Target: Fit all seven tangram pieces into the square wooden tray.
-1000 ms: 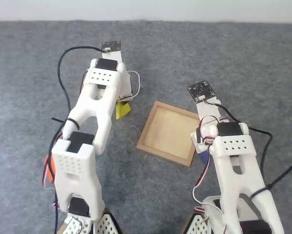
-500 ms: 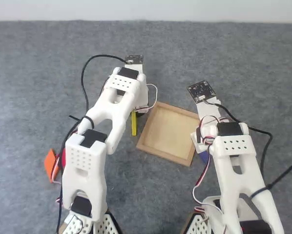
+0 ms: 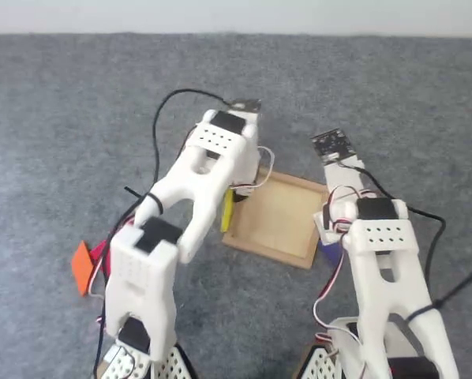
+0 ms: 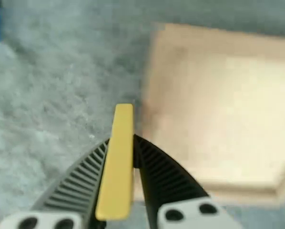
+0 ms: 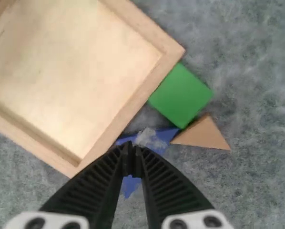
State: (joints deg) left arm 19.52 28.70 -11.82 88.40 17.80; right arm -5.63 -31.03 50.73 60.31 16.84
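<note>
- Swings the left claw [image 4: 122, 141] rightward since a second ago, up to the wooden tray [image 4: 214, 36] just ahead of its tips.
- Clamps the yellow piece [image 4: 119, 167] on edge, probably ready to drop in.
- Holds the right claw [image 5: 129, 149] closed over the blue piece [image 5: 127, 185], grip unclear; green square [image 5: 180, 95] beyond, outside the tray.

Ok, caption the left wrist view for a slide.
Left gripper holding a yellow tangram piece on edge, by the rim of the empty wooden tray.
</note>
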